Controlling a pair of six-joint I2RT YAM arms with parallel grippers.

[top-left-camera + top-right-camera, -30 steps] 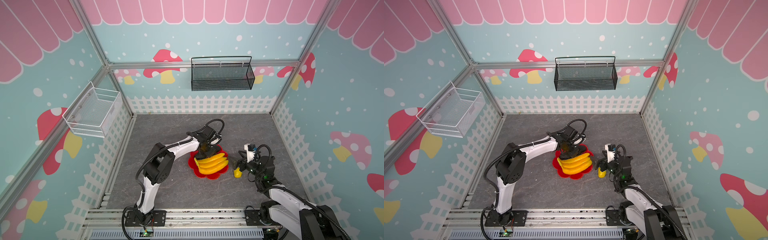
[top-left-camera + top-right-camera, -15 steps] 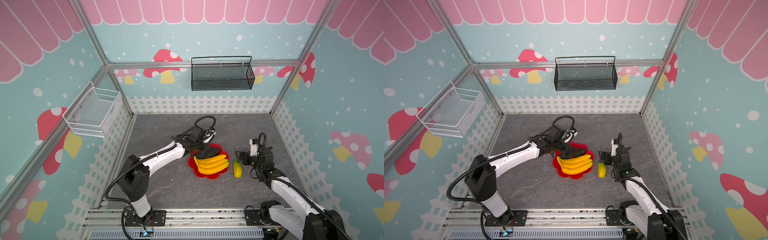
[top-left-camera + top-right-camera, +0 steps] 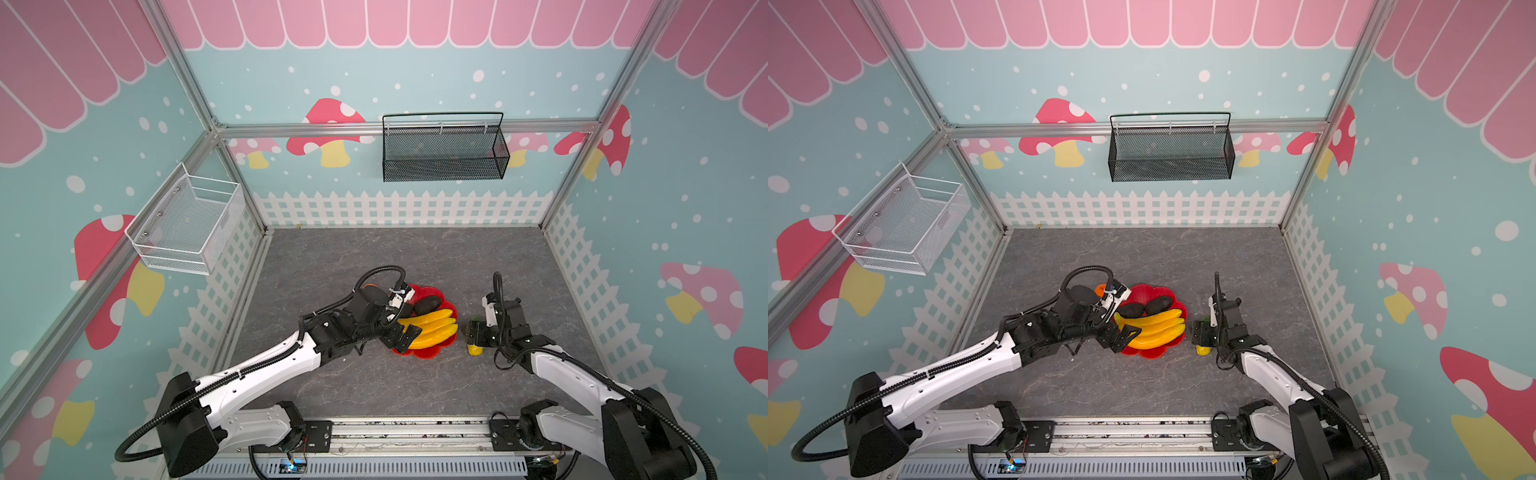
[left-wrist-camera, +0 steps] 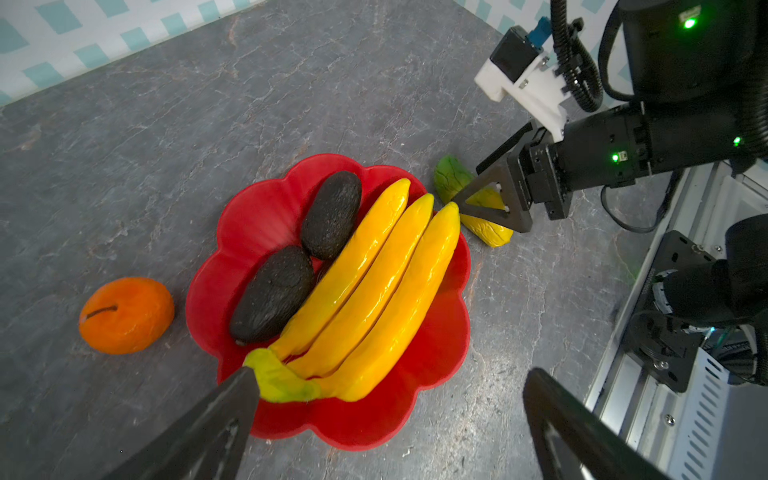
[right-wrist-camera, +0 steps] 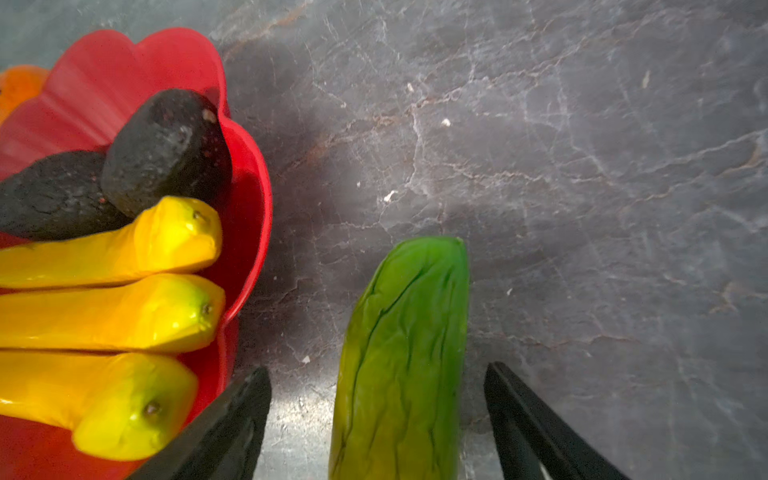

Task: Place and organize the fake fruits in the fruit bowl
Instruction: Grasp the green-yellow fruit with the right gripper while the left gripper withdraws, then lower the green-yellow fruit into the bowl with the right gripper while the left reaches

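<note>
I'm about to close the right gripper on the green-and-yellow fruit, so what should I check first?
1. Green-and-yellow fruit between right gripper jaws: ok, gap on each side.
2. Right gripper open, not gripping yet: ok.
3. Left gripper open, empty: ok.
4. Left gripper clear of red flower-shaped bowl: not ok, it hangs over the banana bunch at its stem end.
5. Free room in bowl: ok, bare red beside two avocados.
6. Orange in bowl: not ok, on table beside it.
</note>
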